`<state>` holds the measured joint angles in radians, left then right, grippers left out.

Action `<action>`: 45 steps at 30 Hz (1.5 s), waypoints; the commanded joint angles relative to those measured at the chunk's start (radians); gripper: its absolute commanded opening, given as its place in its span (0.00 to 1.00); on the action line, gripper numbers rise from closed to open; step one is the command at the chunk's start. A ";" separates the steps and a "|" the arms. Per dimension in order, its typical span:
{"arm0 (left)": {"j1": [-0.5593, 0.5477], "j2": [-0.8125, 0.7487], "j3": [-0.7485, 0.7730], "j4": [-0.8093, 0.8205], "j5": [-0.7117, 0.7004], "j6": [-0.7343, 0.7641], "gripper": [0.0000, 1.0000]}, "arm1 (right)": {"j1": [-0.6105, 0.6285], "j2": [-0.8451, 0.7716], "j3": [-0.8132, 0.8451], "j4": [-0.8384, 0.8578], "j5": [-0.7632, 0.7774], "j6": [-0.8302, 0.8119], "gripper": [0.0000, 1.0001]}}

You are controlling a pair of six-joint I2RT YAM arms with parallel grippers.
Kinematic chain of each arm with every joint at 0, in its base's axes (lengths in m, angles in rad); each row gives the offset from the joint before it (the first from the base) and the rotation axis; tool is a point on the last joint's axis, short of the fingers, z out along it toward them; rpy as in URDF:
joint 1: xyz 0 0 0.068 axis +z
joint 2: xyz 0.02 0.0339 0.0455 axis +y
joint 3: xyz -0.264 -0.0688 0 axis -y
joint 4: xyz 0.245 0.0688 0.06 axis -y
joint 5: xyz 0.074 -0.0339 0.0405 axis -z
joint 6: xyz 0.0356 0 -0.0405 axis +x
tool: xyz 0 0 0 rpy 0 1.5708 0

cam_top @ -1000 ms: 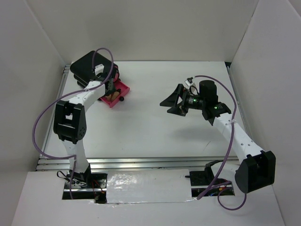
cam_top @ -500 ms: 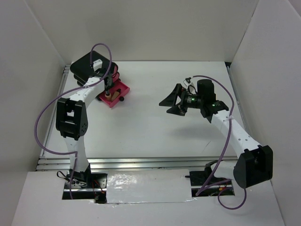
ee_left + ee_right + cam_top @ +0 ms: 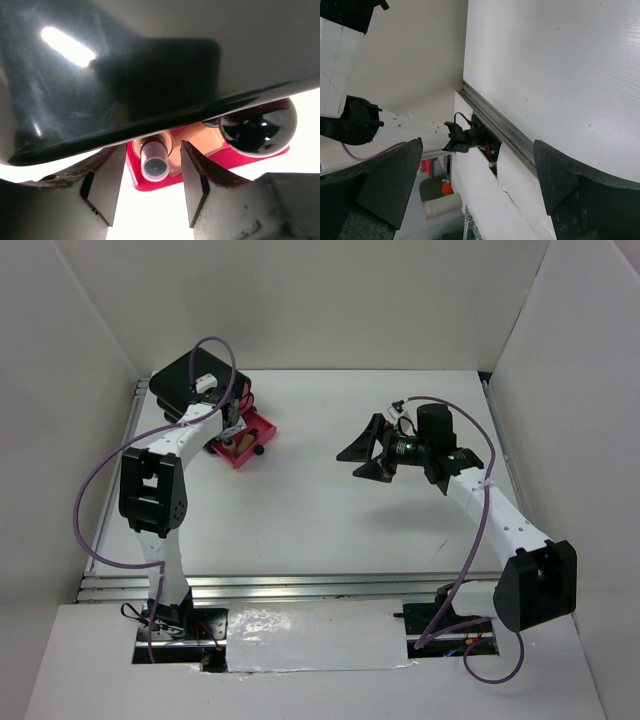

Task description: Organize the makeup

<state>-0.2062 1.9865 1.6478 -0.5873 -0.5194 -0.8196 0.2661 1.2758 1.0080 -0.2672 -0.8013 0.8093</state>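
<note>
A tan bottle with a dark cap (image 3: 153, 161) lies in the open pink drawer (image 3: 165, 181), cap end toward me. A round black knob is to its right on the outside of the same drawer. My left gripper (image 3: 149, 200) is open just in front of the drawer, one finger on each side of the cap, not touching it. In the top view the left gripper (image 3: 232, 430) is over the drawer (image 3: 252, 442). My right gripper (image 3: 362, 454) is open and empty above the table's middle right. The other bottle and the white packets are out of view.
The large black box (image 3: 183, 380) stands at the back left, and its glossy underside (image 3: 100, 75) fills the upper left wrist view. The right wrist view shows bare white table (image 3: 560, 65), the near metal rail (image 3: 495, 122) and an arm base (image 3: 465, 137).
My left gripper has shifted slightly back toward the black box over the drawer. My right arm has drifted a little left and farther back, still open.
</note>
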 commanded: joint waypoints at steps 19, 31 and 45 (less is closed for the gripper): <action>-0.004 -0.017 0.073 -0.104 0.045 -0.056 0.00 | 0.010 0.030 0.058 0.016 -0.019 -0.016 1.00; -0.007 -0.104 0.001 0.053 0.133 0.089 0.00 | 0.009 0.037 0.047 0.036 -0.018 -0.013 1.00; -0.010 -0.104 -0.057 0.405 0.263 0.267 0.00 | 0.012 0.033 0.034 0.039 -0.030 -0.018 1.00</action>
<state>-0.2138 1.9347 1.6348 -0.3935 -0.3168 -0.5938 0.2661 1.3190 1.0157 -0.2626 -0.8143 0.8093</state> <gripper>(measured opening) 0.362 0.997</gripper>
